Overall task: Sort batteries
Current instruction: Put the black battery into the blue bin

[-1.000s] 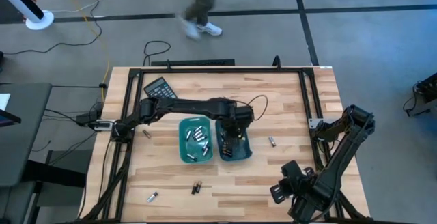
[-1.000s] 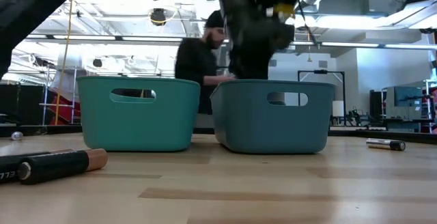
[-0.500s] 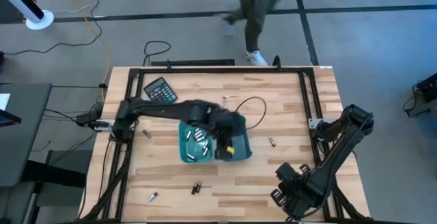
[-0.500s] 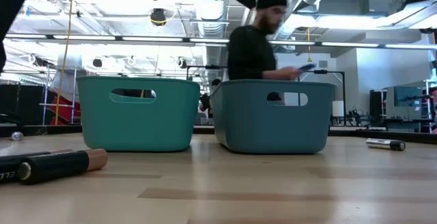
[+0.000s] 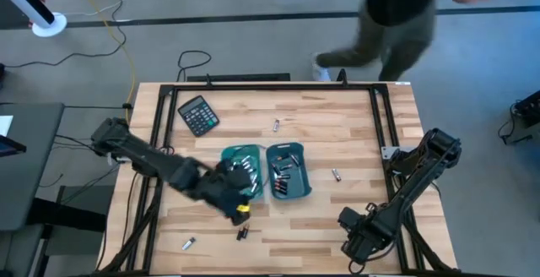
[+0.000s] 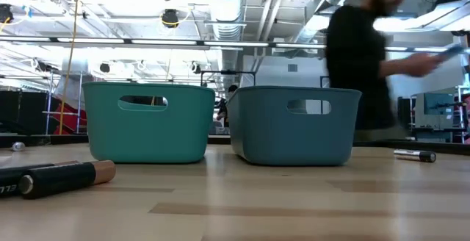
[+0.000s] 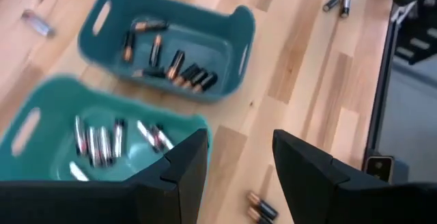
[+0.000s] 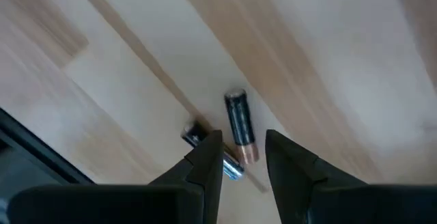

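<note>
Person [image 5: 396,15] blurred, cut off by top edge; left bin [image 7: 41,135] partly cropped.

Silvery batteries [image 5: 245,169] lie in one teal bin, copper-ended batteries [image 5: 283,180] in the other, several loose on the table.

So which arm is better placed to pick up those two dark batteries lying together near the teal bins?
The left one, probably. The left gripper hovers open right beside the two dark batteries, while the right gripper sits farther off, near the table's right rail.
</note>
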You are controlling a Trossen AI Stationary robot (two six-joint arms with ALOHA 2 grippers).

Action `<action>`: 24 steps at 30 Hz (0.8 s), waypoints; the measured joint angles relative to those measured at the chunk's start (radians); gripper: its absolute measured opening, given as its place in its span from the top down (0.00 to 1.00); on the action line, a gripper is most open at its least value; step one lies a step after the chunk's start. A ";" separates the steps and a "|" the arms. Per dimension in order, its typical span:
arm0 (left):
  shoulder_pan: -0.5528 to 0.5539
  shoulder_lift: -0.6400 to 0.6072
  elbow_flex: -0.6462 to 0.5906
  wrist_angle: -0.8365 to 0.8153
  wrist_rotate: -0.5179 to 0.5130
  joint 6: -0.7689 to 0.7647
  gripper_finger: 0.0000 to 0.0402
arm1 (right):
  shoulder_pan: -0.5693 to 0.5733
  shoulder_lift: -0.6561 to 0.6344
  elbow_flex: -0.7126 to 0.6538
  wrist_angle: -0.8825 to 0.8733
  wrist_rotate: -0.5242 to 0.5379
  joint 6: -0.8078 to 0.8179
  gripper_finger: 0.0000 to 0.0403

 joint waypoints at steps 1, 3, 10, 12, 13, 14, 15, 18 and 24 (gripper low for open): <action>-0.022 -0.013 -0.022 0.002 -0.026 -0.045 0.60 | -0.006 0.000 -0.010 0.012 -0.019 -0.025 0.68; -0.067 -0.035 -0.059 0.014 -0.071 -0.130 0.60 | -0.020 0.000 -0.030 0.043 -0.030 -0.064 0.68; -0.178 -0.043 -0.113 0.041 -0.157 -0.320 0.60 | -0.060 0.002 -0.069 0.083 -0.077 -0.153 0.68; -0.193 -0.043 -0.125 0.044 -0.169 -0.359 0.60 | -0.064 0.002 -0.082 0.100 -0.095 -0.166 0.68; -0.201 -0.043 -0.130 0.044 -0.174 -0.377 0.60 | -0.066 0.002 -0.091 0.116 -0.111 -0.167 0.68; -0.207 -0.043 -0.133 0.045 -0.181 -0.395 0.60 | -0.067 0.002 -0.097 0.135 -0.126 -0.167 0.68; -0.213 -0.043 -0.135 0.043 -0.188 -0.409 0.60 | -0.067 0.002 -0.107 0.153 -0.133 -0.168 0.68; -0.229 -0.043 -0.137 0.045 -0.199 -0.433 0.60 | -0.057 0.003 -0.130 0.165 -0.135 -0.162 0.68; -0.235 -0.043 -0.137 0.045 -0.208 -0.438 0.60 | -0.057 0.000 -0.193 0.182 -0.134 -0.161 0.71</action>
